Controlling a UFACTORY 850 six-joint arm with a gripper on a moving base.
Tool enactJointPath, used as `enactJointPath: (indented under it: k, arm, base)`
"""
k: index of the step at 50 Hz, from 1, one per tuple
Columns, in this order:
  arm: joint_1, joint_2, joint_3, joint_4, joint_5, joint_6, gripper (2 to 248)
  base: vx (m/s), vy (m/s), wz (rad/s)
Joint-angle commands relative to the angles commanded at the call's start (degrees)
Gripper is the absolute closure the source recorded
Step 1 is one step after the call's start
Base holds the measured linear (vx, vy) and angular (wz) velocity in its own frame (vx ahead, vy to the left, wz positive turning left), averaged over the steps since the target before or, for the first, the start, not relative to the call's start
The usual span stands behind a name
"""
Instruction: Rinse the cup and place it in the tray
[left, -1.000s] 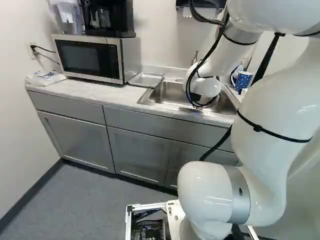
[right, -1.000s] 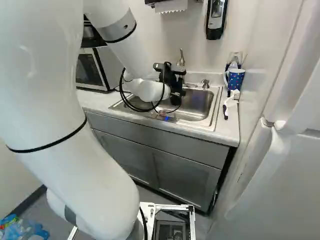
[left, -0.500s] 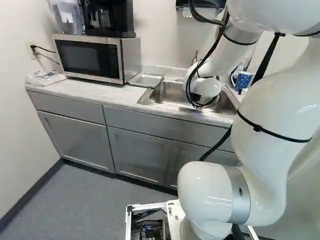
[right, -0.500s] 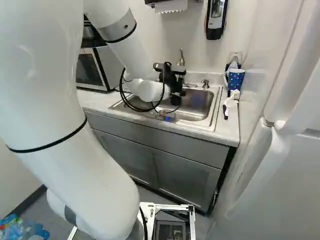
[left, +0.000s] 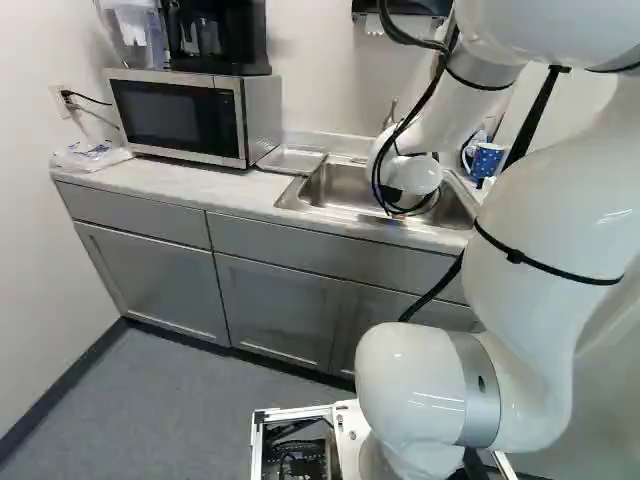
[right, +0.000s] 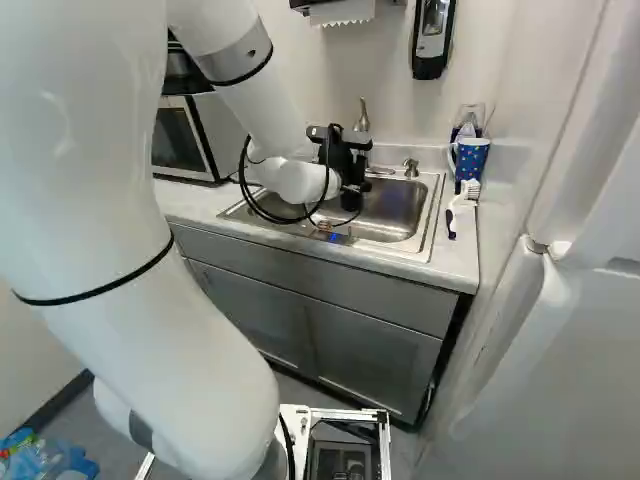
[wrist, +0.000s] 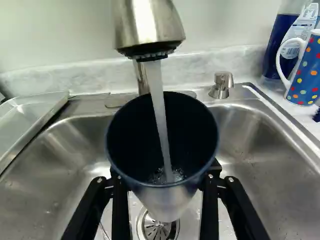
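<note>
Your gripper (wrist: 165, 172) clasps the cup (wrist: 142, 145) under the running tap (wrist: 147, 22), over the sink (wrist: 260, 135); watch for a slip if water loads it, or a spill on the tray (wrist: 30, 120) if you carry it unemptied.

My cup (wrist: 137, 147), dark blue inside, silvery towards its tapered foot, held mouth up over the sink (wrist: 270, 165), water (wrist: 159, 115) streaming in and bubbling inside, my tray (left: 292, 160), shallow, pale grey, lying flat just beside the sink.
</note>
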Motion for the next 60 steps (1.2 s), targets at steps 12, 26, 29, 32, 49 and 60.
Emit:
enactJointPath:
  k: [12,26,29,32,49,60]
  arm:
    - [0.0,0.0,0.0,0.0,0.0,0.0,126]
    - [0.0,0.0,0.0,0.0,0.0,0.0,126]
    - [0.0,0.0,0.0,0.0,0.0,0.0,126]
    - [0.0,0.0,0.0,0.0,0.0,0.0,126]
    - [0.0,0.0,0.0,0.0,0.0,0.0,126]
    - [0.0,0.0,0.0,0.0,0.0,0.0,126]
  base:
    - [0.000,0.000,0.000]
    - [0.000,0.000,0.000]
    - [0.000,0.000,0.000]
    - [0.000,0.000,0.000]
    - [0.000,0.000,0.000]
    - [0.000,0.000,0.000]
